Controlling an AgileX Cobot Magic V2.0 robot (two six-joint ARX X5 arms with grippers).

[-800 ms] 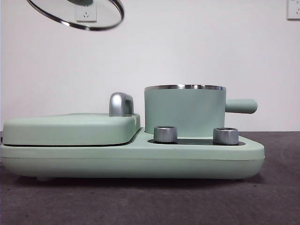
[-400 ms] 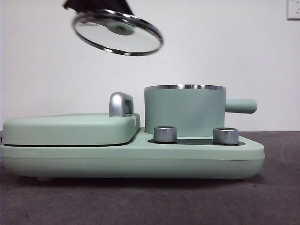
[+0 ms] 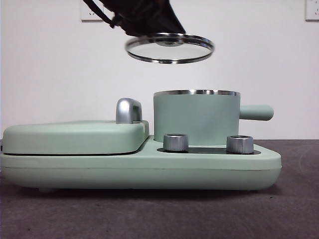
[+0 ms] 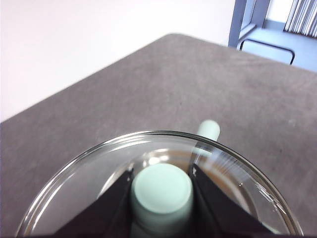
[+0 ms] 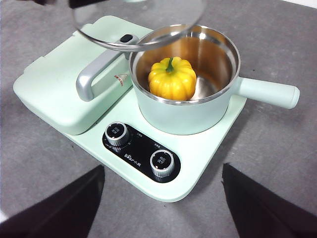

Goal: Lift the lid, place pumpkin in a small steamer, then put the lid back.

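The glass lid (image 3: 169, 48) hangs nearly level a short way above the small steamer (image 3: 197, 117), slightly toward the griddle side. My left gripper (image 3: 159, 31) is shut on the lid's mint-green knob (image 4: 161, 191), with a black jaw on each side of it. The yellow pumpkin (image 5: 172, 78) sits inside the small steamer (image 5: 183, 116), stem up. In the right wrist view the lid's (image 5: 138, 25) rim overlaps the pot's far edge. My right gripper (image 5: 163, 208) stays open and empty, back from the appliance on the side of its control dials.
The steamer stands on a mint-green appliance base (image 3: 149, 172) with two steel dials (image 3: 175, 142) (image 3: 239, 144). A flat griddle cover (image 3: 75, 137) with a chrome handle (image 3: 128, 110) lies beside the pot. The pot's side handle (image 3: 256, 112) points away from the griddle.
The left gripper has carried the lid from the upper left down and to the right. The lid has gone from tilted to nearly level above the steamer.
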